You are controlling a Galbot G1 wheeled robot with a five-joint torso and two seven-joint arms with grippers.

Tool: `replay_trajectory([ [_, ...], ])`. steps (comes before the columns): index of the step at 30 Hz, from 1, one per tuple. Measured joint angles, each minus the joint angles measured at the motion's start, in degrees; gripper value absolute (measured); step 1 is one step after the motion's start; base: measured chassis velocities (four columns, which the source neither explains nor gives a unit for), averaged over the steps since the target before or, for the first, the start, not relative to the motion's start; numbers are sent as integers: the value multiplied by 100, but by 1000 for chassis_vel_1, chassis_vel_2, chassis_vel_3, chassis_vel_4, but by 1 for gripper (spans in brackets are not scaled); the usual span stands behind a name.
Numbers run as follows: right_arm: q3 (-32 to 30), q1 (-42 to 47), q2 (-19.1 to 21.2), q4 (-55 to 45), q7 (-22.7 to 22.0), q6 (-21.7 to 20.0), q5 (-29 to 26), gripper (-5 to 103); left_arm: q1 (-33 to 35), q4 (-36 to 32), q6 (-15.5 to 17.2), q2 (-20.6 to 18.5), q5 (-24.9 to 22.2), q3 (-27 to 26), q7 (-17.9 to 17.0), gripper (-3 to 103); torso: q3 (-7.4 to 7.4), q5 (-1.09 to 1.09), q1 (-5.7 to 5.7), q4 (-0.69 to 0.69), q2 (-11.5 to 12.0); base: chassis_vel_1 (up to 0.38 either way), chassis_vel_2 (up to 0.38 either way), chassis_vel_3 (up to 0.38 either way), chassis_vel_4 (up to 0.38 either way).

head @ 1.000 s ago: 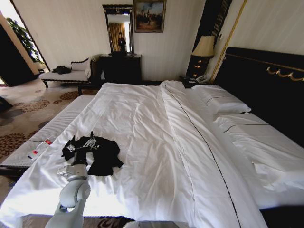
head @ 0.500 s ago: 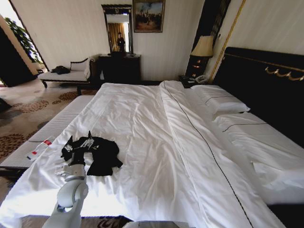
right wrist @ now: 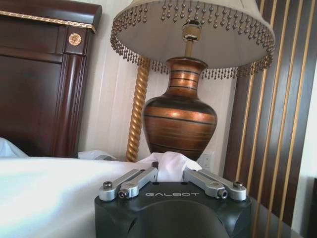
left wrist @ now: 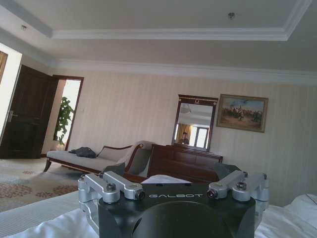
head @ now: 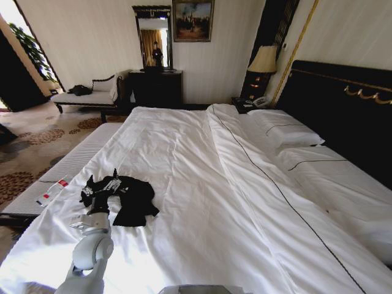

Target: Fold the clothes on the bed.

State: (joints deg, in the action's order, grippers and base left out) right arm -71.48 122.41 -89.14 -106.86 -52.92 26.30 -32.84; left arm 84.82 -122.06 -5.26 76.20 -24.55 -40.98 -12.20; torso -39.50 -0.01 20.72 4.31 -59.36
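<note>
Lying crumpled on the white duvet, the black short-sleeved soft-fabric T-shirt (head: 122, 197) occupies the near left portion of the large double bed with white sheets and a dark wooden headboard (head: 202, 177). The garment is bunched, not spread flat, so no fold can be judged complete; straightening the duvet is probably the step in hand.

The left gripper (head: 100, 193) sits at the near edge of the shirt, with the silver left arm rising from below it. The head view shows dark fingers against dark fabric, but they are open and not holding cloth. Its low position at the shirt's edge suits taking hold of a hem or sleeve.

Beyond the left gripper, to its outer side, a small red-and-white plastic bottle (head: 52, 192) lies on the ribbed bench at the bed's edge, apart from the shirt.

The right gripper (right wrist: 172, 186) points toward a bronze vase-shaped table lamp (right wrist: 179, 116) by the headboard, well apart from the shirt. Its fingers are closed.
</note>
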Motion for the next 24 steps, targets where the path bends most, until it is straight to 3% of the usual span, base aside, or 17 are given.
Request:
replay_trajectory([
  [12,400,0,-207,-71,-276,-238,191,-2,-5,37,0,-56,1,-36,-4,100,1,-3,-1,8,-1,0,0,0,0],
  [14,487,77,-236,-202,-275,-255,180,14,-25,78,0,-60,0,-35,-6,100,1,-4,-1,9,-1,0,0,0,0],
  [16,518,117,-252,-311,-274,-313,128,14,-34,91,0,-53,1,-25,-7,100,1,-5,-1,10,-1,0,0,0,0],
  [17,549,149,-265,-423,-275,-388,52,19,-42,102,0,-44,4,-11,-8,100,1,-5,-1,10,-1,0,0,0,0],
  [20,734,299,-285,-1060,-402,-876,-606,36,-63,132,9,-19,21,20,-8,100,1,-5,-1,4,-1,0,0,0,0],
  [22,763,322,-288,-1168,-449,-973,-731,36,-66,137,10,-18,23,23,-8,100,1,-5,-1,4,-2,0,0,0,0],
  [24,895,426,-300,-1703,-693,-1432,-1237,47,-72,158,11,-21,25,20,-8,100,1,-5,-1,3,-1,0,0,0,0],
])
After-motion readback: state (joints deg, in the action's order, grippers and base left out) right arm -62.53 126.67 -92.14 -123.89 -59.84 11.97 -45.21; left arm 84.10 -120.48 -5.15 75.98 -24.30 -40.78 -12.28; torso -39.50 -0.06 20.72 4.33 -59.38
